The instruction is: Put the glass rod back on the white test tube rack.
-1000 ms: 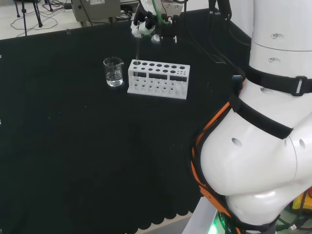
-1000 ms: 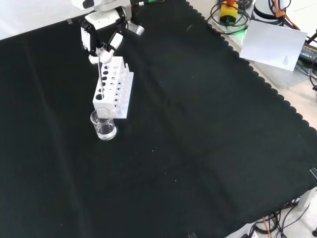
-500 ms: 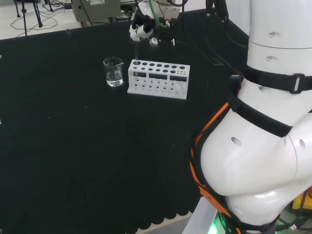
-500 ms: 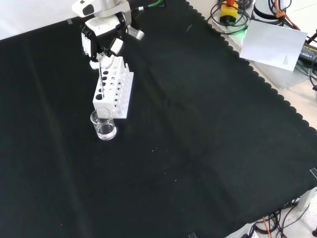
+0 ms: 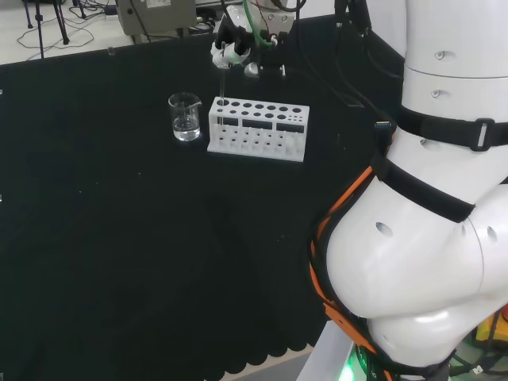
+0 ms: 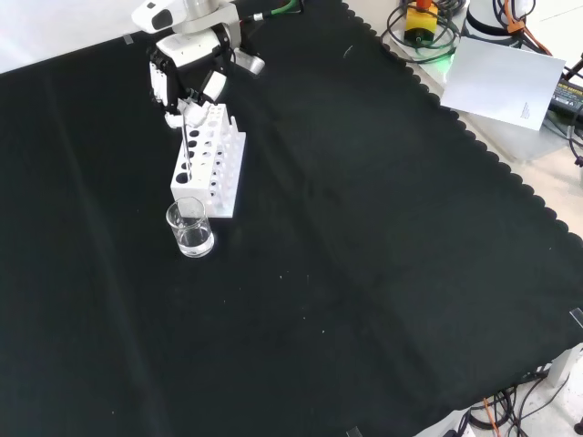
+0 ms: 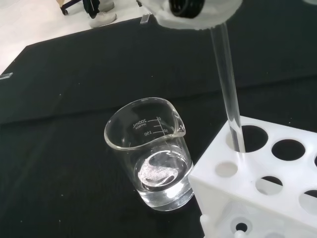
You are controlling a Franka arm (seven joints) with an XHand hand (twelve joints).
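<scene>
The bench (image 6: 364, 255) is draped in black cloth with a scalloped edge, and most of that cloth lies bare. Beyond the scalloped edge, at the upper right of the front view, a white sheet of paper (image 6: 506, 82) rests on a pale surface among coils of cable. In the head view, grey equipment and stand legs stand on a light floor past the far edge of the cloth, and the arm's own large white links (image 5: 429, 206) rise at the right.

A white plastic test tube rack with rows of round holes (image 5: 258, 128) sits on the cloth, and a small clear glass beaker (image 5: 185, 117) stands just beside its end, to the left in the head view and nearer the camera in the front view. The wrist view shows the beaker (image 7: 156, 157) upright, with a shallow layer of clear liquid at its bottom.

The black and white robot hand (image 6: 189, 77) hangs above the far end of the rack in the front view, its fingers curled round the top of a thin clear glass rod (image 6: 185, 141). The rod runs nearly upright from the robot hand down to the rack. In the wrist view the rod (image 7: 229, 89) has its lower end inside a corner hole of the rack (image 7: 262, 193), the hole closest to the beaker. How deep it reaches I cannot tell.
</scene>
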